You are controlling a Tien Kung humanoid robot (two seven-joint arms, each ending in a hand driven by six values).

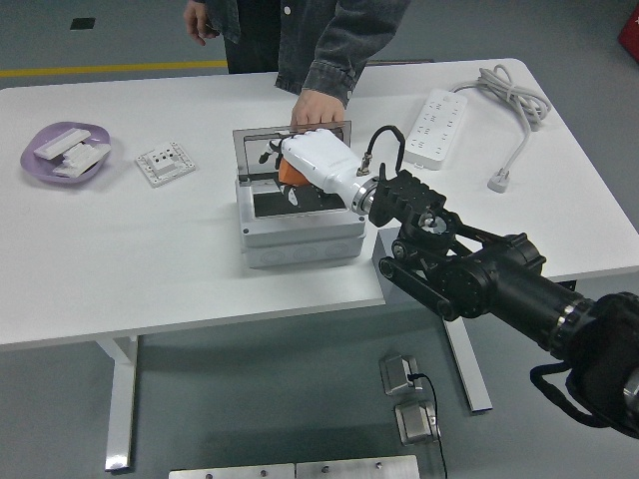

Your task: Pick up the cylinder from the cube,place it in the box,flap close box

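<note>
A grey box [300, 235] stands open at the table's middle, its lid [262, 150] raised at the back. My right hand [300, 170], white-shelled with dark fingers, is over the box's opening and is opening around an orange cylinder [291, 176]. A person's hand [318, 108] rests on the lid's top edge from the far side. A grey cube shows at the table's near edge, partly behind my right arm. My left arm is out of view.
A purple dish [60, 150] with white parts sits at the far left. A white switch plate [165, 163] lies beside it. A white power strip [436, 123] with its cable and plug [504, 180] lies at the right. My black right arm [479, 274] crosses the table's near right edge.
</note>
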